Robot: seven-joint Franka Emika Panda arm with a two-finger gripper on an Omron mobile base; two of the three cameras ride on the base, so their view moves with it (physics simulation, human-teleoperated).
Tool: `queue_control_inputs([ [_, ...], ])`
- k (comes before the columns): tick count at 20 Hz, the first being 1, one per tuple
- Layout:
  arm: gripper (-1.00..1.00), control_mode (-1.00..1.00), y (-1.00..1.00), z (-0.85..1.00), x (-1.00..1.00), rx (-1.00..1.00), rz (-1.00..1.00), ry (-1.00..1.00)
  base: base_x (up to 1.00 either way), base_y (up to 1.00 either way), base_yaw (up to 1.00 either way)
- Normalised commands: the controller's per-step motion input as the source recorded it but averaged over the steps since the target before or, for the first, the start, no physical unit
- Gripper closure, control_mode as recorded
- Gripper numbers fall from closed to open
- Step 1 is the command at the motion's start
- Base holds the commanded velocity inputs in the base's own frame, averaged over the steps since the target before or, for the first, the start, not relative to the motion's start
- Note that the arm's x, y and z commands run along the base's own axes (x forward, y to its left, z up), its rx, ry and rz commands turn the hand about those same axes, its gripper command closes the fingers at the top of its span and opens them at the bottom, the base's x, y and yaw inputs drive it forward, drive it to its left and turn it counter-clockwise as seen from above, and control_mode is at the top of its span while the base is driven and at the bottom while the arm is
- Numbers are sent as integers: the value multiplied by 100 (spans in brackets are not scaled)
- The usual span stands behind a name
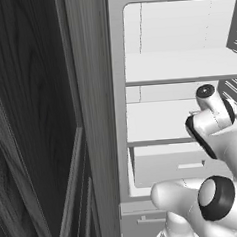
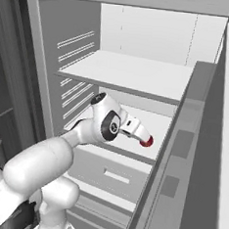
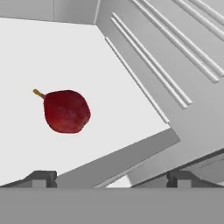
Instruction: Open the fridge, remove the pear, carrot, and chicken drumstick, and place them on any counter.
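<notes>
The fridge (image 1: pixel 119 90) stands open, and my arm (image 2: pixel 106 123) reaches onto its white middle shelf (image 3: pixel 87 52). The pear (image 3: pixel 65 111), dark red with a short stem, lies on that shelf a little ahead and to the left of my gripper (image 3: pixel 112 178). The gripper is open, its two fingertips wide apart with nothing between them. From the right base camera, the pear (image 2: pixel 147 141) peeks out just past the end of my hand. The carrot, the chicken drumstick and the counter are out of view.
The fridge door (image 2: pixel 201 158) is swung open on the right, close to the arm. An upper shelf (image 2: pixel 134 74) hangs above and a drawer (image 2: pixel 109 172) sits below. A ribbed side wall (image 3: pixel 175 57) borders the shelf. Dark wood cabinet (image 1: pixel 35 121) stands left.
</notes>
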Motion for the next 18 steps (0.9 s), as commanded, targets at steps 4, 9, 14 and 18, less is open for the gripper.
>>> queue_control_inputs([
  [4,-100,-100,-16,-39,24,0,10,0,0,0,0],
  [9,-100,-100,-4,-42,36,0,13,0,0,0,0],
  [14,-100,-100,-8,-19,40,0,11,0,0,0,0],
  [18,-100,-100,-17,-15,29,0,8,0,0,0,0],
])
